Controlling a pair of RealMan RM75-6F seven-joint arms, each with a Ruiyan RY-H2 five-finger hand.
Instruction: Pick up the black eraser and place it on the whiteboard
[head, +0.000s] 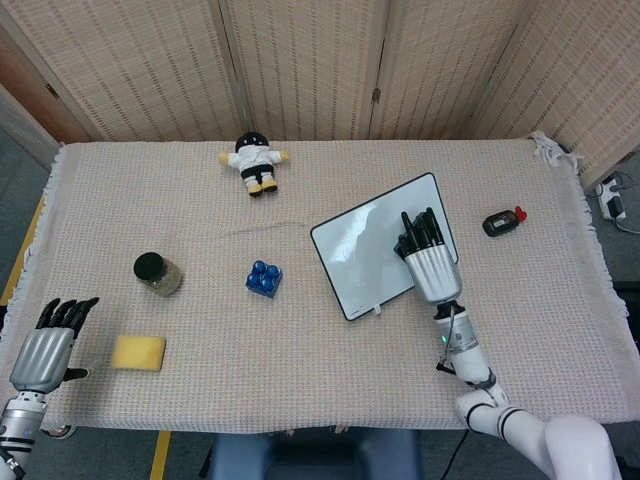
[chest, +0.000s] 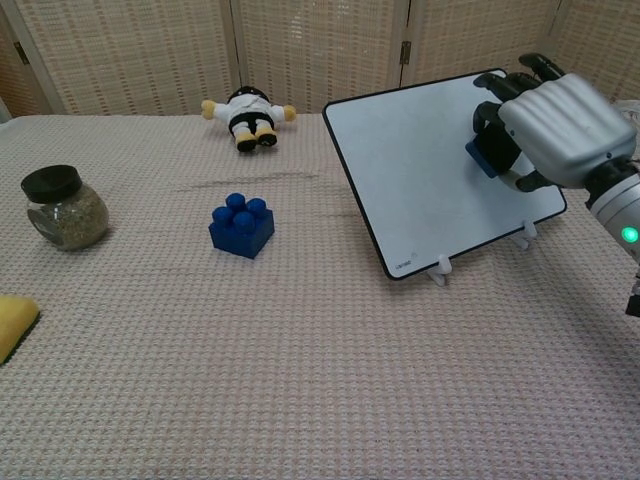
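Observation:
The whiteboard (head: 360, 250) (chest: 420, 170) stands tilted on small feet, right of the table's middle. My right hand (head: 428, 262) (chest: 555, 130) hovers over the board's right half, its fingers curled around the dark eraser (chest: 487, 155). The eraser sits at or just above the board's surface; whether it touches I cannot tell. In the head view the hand hides part of the eraser. My left hand (head: 45, 345) hovers at the front left table edge, fingers apart, holding nothing.
A small black object with a red tip (head: 497, 223) lies right of the board. A blue brick (head: 264, 276) (chest: 241, 226), a black-lidded jar (head: 157, 272) (chest: 64, 208), a yellow sponge (head: 138, 352) (chest: 14, 322) and a doll (head: 254, 163) (chest: 246, 116) sit to the left.

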